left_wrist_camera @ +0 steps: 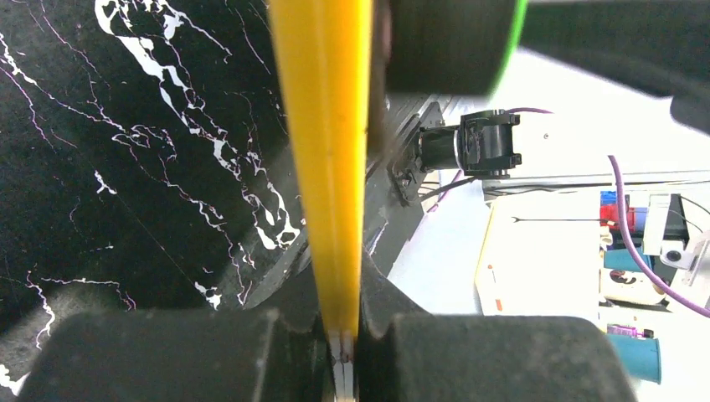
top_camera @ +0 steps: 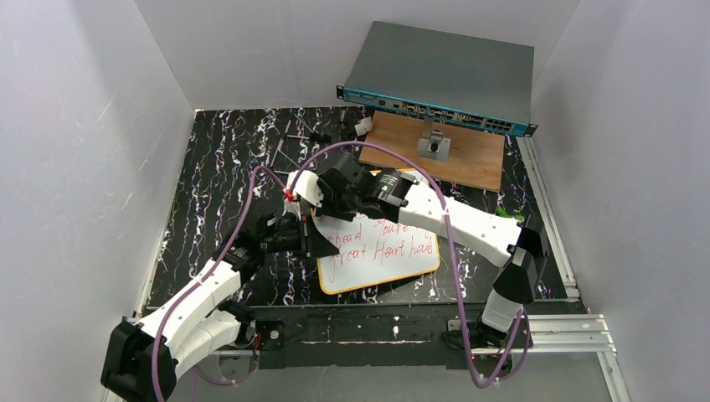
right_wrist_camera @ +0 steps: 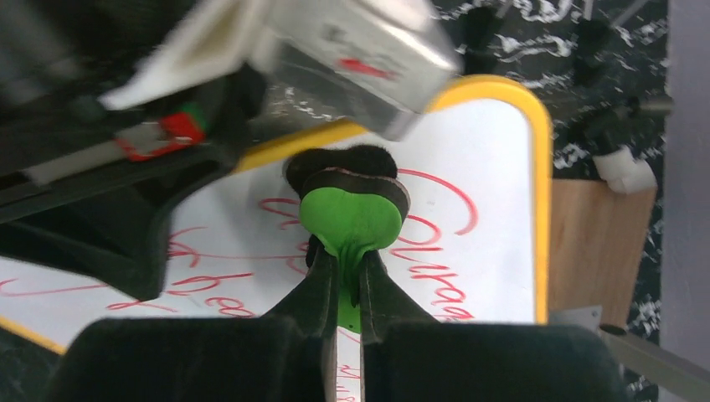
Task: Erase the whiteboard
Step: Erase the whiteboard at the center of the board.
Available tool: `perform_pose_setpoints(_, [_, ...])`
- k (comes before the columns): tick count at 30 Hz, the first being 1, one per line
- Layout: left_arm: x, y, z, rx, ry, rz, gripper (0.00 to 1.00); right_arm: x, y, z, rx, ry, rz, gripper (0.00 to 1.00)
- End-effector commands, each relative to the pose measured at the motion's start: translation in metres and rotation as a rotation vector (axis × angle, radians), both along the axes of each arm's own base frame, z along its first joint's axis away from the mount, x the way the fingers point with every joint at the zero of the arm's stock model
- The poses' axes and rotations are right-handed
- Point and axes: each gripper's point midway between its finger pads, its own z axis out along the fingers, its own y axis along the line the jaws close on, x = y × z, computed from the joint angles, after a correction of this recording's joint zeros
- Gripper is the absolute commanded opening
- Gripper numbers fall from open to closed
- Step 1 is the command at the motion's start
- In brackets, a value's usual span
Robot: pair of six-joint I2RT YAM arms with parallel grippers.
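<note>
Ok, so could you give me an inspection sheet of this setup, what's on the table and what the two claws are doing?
Surface: black, white-veined tabletop.
Job's things: whiteboard with an orange-yellow frame, red handwriting not yet wiped; green-handled eraser with a dark pad over it.
Clutter: wooden board carrying a metal bracket; grey network switch behind it; small parts near the back edge.
Grippers: left gripper shut on the whiteboard's frame edge; right gripper shut on the eraser.
Cables: a purple cable runs along each arm, arching above the table.
Surroundings: white walls on three sides; metal rails at the near edge.
</note>
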Motion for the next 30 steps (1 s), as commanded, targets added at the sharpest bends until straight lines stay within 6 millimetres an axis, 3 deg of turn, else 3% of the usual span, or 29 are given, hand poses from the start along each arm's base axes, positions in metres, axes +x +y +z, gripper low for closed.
perform_pose_setpoints(1, [-0.001, -0.006, 0.025, -0.048, -0.13, -0.07, 0.0, 0.049, -0.008, 0.017, 0.037, -0.124, -0.176, 0.01])
perform_pose_setpoints(3, [-0.002, -0.006, 0.027, -0.051, -0.135, -0.07, 0.0, 0.055, -0.011, 0.014, 0.03, -0.129, -0.197, 0.01])
perform_pose_setpoints(6, [-0.002, -0.006, 0.028, -0.052, -0.139, -0.073, 0.0, 0.048, -0.009, 0.007, 0.018, -0.092, -0.16, 0.01])
perform_pose_setpoints(12, [-0.002, -0.007, 0.028, -0.05, -0.14, -0.083, 0.0, -0.026, -0.002, -0.01, -0.045, 0.108, 0.164, 0.01])
perform_pose_setpoints(14, [-0.002, -0.007, 0.028, -0.051, -0.14, -0.086, 0.0, -0.037, 0.0, -0.012, -0.059, 0.124, 0.214, 0.01])
perform_pose_setpoints(16, [-0.003, -0.007, 0.028, -0.053, -0.14, -0.087, 0.0, -0.026, 0.004, -0.01, -0.051, 0.088, 0.165, 0.01])
perform_pose_setpoints(22, [-0.005, -0.007, 0.03, -0.061, -0.147, -0.095, 0.0, 0.052, -0.001, 0.02, 0.047, -0.05, -0.176, 0.01])
perform_pose_setpoints(24, [-0.005, -0.007, 0.029, -0.06, -0.143, -0.097, 0.0, 0.062, -0.003, 0.024, 0.06, -0.058, -0.206, 0.01])
perform_pose_setpoints(27, [-0.005, -0.008, 0.03, -0.06, -0.148, -0.102, 0.0, 0.047, -0.002, 0.014, 0.037, -0.001, -0.129, 0.01])
perform_pose_setpoints(30, [-0.005, -0.007, 0.03, -0.056, -0.155, -0.105, 0.0, 0.007, -0.001, -0.003, -0.021, 0.106, 0.057, 0.01])
